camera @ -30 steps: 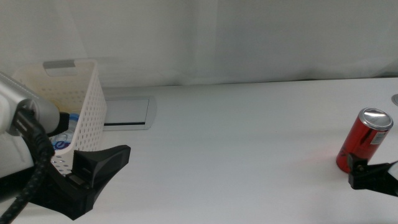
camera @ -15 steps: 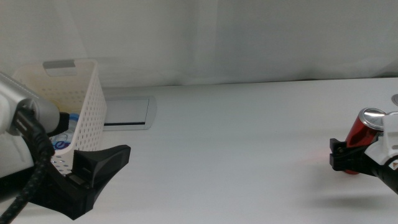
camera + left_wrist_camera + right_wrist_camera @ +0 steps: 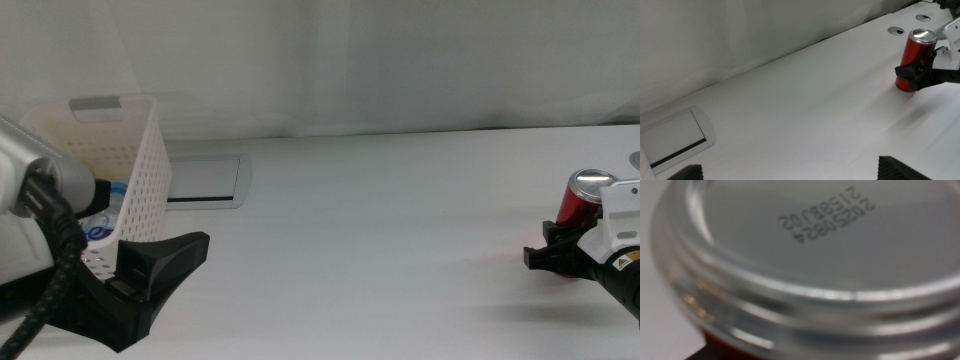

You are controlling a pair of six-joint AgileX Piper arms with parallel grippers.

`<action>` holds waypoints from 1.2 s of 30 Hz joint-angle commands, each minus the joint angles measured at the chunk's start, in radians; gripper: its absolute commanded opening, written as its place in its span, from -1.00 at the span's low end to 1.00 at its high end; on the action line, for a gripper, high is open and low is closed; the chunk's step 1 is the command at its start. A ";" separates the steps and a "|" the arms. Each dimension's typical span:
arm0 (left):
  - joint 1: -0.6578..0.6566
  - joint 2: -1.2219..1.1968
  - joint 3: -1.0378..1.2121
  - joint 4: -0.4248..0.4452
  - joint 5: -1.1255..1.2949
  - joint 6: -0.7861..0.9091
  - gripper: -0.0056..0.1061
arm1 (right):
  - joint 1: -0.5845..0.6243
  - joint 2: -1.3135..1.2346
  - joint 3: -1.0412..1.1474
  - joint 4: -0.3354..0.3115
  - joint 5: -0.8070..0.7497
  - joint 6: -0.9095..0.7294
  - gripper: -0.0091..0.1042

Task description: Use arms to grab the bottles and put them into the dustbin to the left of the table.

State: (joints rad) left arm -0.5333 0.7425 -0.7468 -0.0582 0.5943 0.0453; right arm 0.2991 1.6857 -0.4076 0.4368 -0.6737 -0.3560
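Red can point(image 3: 576, 200) upright at table's point(image 3: 400, 250) far right, right gripper point(image 3: 556, 258) jaws around it, whether clamped cannot tell. A bottle point(image 3: 105, 212) already lies in dustbin point(image 3: 135, 180) at left; can remains. Left gripper point(image 3: 160, 265) spread, empty, beside dustbin. Grey panel point(image 3: 205, 180) nearby; path clear.

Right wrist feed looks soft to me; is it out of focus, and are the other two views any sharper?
Right wrist view: the can's silver top fills the frame, rim blurred, printed code still legible. Left wrist view: sharp, red can and right gripper clear. Middle view: sharp, with a faint red glow on the table.
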 commanded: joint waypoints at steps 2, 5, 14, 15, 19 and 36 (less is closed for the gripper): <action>-0.007 -0.001 0.004 -0.002 -0.009 -0.007 0.71 | 0.000 0.015 -0.005 -0.019 -0.025 -0.013 -0.88; -0.007 -0.001 0.004 -0.002 -0.009 -0.007 0.71 | 0.000 0.015 -0.005 -0.043 -0.058 -0.011 -0.88; -0.007 -0.001 0.004 -0.002 -0.009 -0.007 0.70 | 0.039 -0.060 -0.021 -0.146 -0.055 0.109 -0.88; -0.007 -0.001 0.004 -0.002 -0.009 -0.007 0.69 | 0.054 -0.076 -0.026 -0.157 -0.053 0.120 -0.88; -0.007 -0.001 0.004 -0.002 -0.009 -0.004 0.69 | 0.211 -0.126 -0.077 -0.203 -0.051 0.125 -0.88; -0.007 -0.001 0.004 -0.002 -0.009 -0.004 0.69 | 0.498 0.075 -0.175 -0.198 0.011 0.229 -0.88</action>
State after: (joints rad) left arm -0.5333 0.7425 -0.7468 -0.0582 0.5945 0.0453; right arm 0.7834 1.7466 -0.5710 0.2498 -0.5863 -0.1286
